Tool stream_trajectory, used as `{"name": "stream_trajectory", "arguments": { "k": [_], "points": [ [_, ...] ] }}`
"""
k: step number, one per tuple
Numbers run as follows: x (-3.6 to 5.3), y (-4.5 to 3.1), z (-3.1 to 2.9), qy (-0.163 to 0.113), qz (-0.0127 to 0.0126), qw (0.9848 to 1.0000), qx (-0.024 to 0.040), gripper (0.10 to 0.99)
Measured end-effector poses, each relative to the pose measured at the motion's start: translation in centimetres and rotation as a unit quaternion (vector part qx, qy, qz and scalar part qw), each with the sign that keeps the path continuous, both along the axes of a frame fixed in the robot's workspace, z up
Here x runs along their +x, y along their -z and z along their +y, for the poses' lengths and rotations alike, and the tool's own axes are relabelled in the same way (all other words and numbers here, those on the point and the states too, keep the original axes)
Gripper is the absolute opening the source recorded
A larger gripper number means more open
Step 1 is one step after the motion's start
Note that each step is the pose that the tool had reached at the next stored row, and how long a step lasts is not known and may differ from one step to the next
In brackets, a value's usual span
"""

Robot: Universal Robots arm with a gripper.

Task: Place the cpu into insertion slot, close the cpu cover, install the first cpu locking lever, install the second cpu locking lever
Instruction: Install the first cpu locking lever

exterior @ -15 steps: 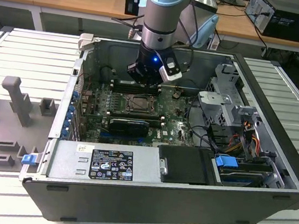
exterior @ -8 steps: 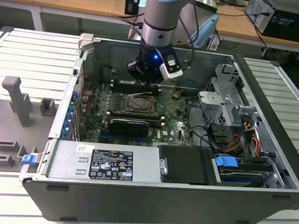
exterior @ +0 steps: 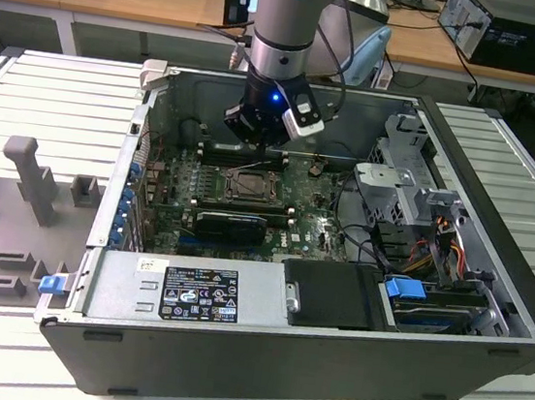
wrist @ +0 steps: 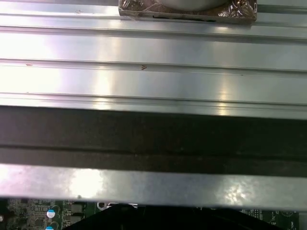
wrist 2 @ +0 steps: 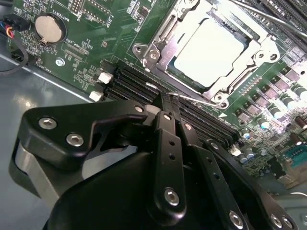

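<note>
In the second wrist view the pale cpu lies flat in the insertion slot at the middle of the green motherboard. The metal cpu cover is down around it, its open centre showing the chip's top. A thin wire locking lever runs along the socket's near edge, and its free end reaches my fingertips. My black gripper is shut, its tips together at that lever end. I cannot tell whether the wire is pinched or just touched. In the exterior view my gripper hangs just behind the socket inside the open case.
Long black memory slots lie between my gripper and the socket. A coin battery sits on the board. A black card, the power supply and a drive cage crowd the case. Ribbed metal is close by.
</note>
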State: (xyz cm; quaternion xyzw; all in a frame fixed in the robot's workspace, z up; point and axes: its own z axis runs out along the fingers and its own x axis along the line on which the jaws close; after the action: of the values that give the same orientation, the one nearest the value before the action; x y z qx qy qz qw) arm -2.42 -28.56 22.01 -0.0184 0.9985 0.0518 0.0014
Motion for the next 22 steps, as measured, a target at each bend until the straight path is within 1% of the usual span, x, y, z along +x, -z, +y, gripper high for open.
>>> {"name": "stream_trajectory", "arguments": {
  "k": [5,9,12,18,21,22],
  "points": [
    [0.11,0.24,-0.03,0.0,0.0,1.0,0.0,0.106],
    [0.57,0.61,-0.12,0.0,0.0,1.0,-0.0001,0.106],
    [0.68,0.82,-0.14,0.0,0.0,1.0,-0.0001,0.106],
    [0.74,1.41,-0.14,0.0,0.0,1.0,-0.0001,0.106],
    [0.74,1.53,-0.13,0.0,0.0,1.0,-0.0011,0.106],
    [0.74,1.57,-0.12,0.0,0.0001,1.0,-0.0023,0.106]
  ]
}}
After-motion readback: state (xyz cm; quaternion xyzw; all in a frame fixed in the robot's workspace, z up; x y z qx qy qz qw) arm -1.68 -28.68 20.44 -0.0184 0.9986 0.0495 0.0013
